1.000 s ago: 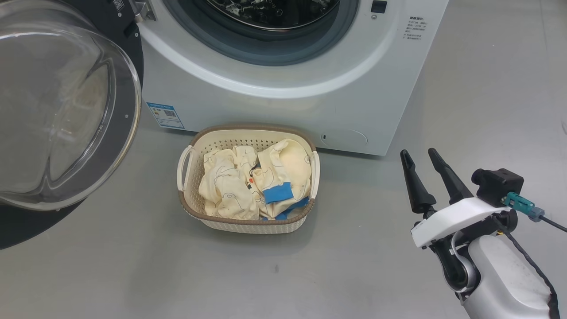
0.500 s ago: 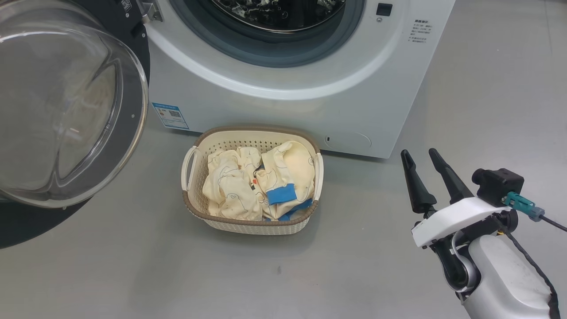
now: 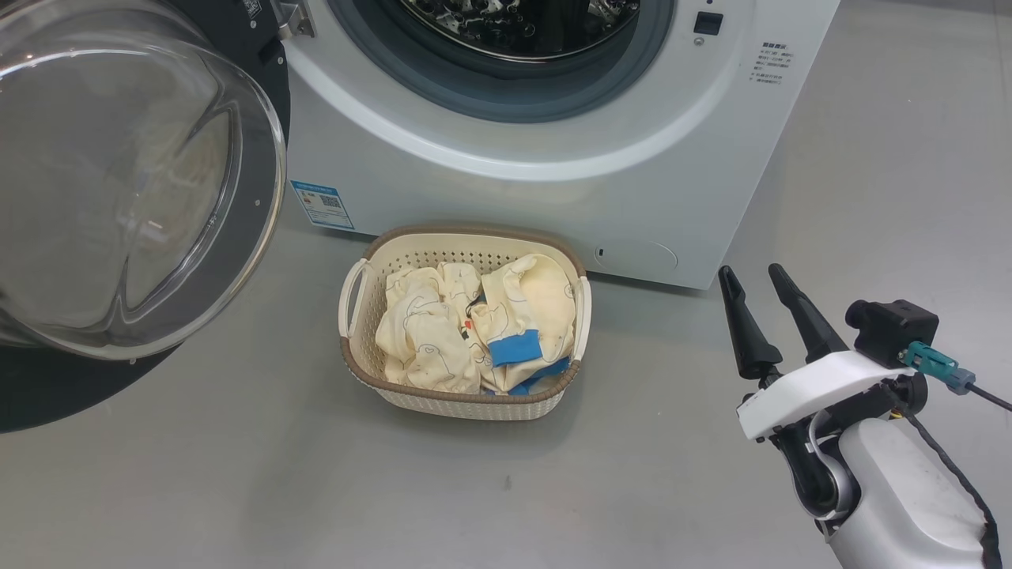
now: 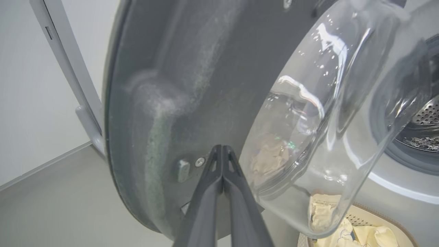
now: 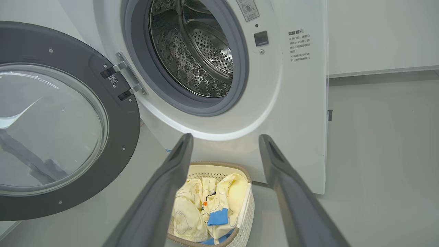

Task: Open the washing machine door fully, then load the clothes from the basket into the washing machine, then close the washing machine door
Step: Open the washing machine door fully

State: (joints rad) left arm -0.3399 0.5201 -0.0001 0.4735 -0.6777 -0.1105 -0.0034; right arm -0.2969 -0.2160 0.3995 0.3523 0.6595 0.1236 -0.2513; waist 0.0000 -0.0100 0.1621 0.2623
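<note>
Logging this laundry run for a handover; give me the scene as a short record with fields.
washing machine door: swung wide open, at the robot's left
washing machine: drum exposed, nothing seen inside
basket: on the floor before the machine
clothes: piled in the basket, cream with blue bands
left hand: shut, tips at the door's inner face, contact unclear
right hand: open, empty, right of the basket
stage: door open, loading not begun

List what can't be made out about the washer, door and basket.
- Head view: the drum is cut off by the top edge.
- Head view: the printed notice on the washing machine is too small to read.
- Head view: lower clothes lie buried under the top ones in the basket; no count.
- Left wrist view: whether the left gripper touches the washing machine door is unclear.
</note>
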